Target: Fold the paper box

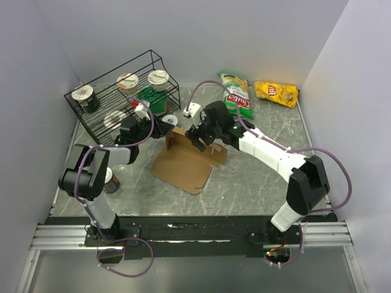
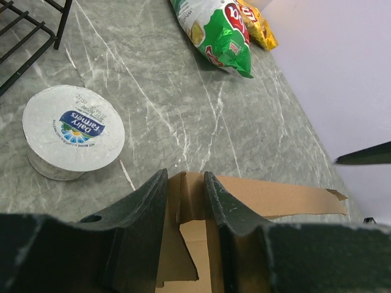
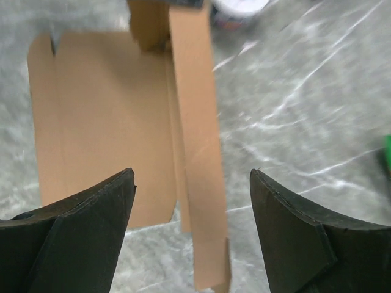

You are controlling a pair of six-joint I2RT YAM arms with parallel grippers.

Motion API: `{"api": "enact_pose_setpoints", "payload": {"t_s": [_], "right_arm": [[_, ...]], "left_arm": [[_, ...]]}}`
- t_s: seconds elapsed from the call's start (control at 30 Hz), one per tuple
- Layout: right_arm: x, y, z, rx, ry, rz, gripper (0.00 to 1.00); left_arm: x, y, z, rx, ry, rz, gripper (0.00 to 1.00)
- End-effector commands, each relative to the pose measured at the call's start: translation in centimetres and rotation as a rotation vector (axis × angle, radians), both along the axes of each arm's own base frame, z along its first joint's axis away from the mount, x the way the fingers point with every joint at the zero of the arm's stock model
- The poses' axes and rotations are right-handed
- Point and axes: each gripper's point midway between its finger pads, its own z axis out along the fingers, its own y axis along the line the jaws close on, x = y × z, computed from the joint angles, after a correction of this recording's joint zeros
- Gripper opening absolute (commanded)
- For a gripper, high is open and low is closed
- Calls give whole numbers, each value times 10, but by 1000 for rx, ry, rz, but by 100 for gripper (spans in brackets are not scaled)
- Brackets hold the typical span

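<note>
The paper box (image 1: 183,163) is a plain brown cardboard sheet lying in the middle of the table, with its far flaps raised. My left gripper (image 1: 166,130) is at the box's far left corner. In the left wrist view the left gripper (image 2: 185,182) is shut on an upright corner flap of the box (image 2: 275,195). My right gripper (image 1: 199,137) hovers over the far side of the box. In the right wrist view the right gripper (image 3: 192,183) is wide open and empty above a long narrow flap (image 3: 198,152) beside the flat panel (image 3: 104,122).
A black wire rack (image 1: 91,113) with yogurt cups stands at the back left. One yogurt cup (image 2: 73,131) sits on the table just beyond the left gripper. A green chip bag (image 1: 237,94) and a yellow chip bag (image 1: 276,93) lie at the back right.
</note>
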Motion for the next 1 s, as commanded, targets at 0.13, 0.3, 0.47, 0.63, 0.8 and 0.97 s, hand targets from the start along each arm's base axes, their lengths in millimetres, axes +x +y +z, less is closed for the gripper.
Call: {"api": "enact_pose_setpoints", "payload": {"t_s": [0.13, 0.3, 0.47, 0.63, 0.8, 0.97], "right_arm": [[10, 4, -21, 28, 110, 39, 80], [17, 7, -24, 42, 143, 51, 78], [18, 12, -26, 57, 153, 58, 75], [21, 13, -31, 45, 166, 58, 65], [23, 12, -39, 22, 175, 47, 50], [26, 5, -48, -27, 154, 14, 42]], "left_arm": [[-11, -4, -29, 62, 80, -18, 34], [-12, -6, -27, 63, 77, -19, 34], [-14, -7, -26, 72, 74, -16, 34], [-16, -7, -25, 80, 71, -10, 34], [-18, -8, -25, 81, 71, -10, 34], [-18, -8, -19, 56, 68, -5, 35]]}}
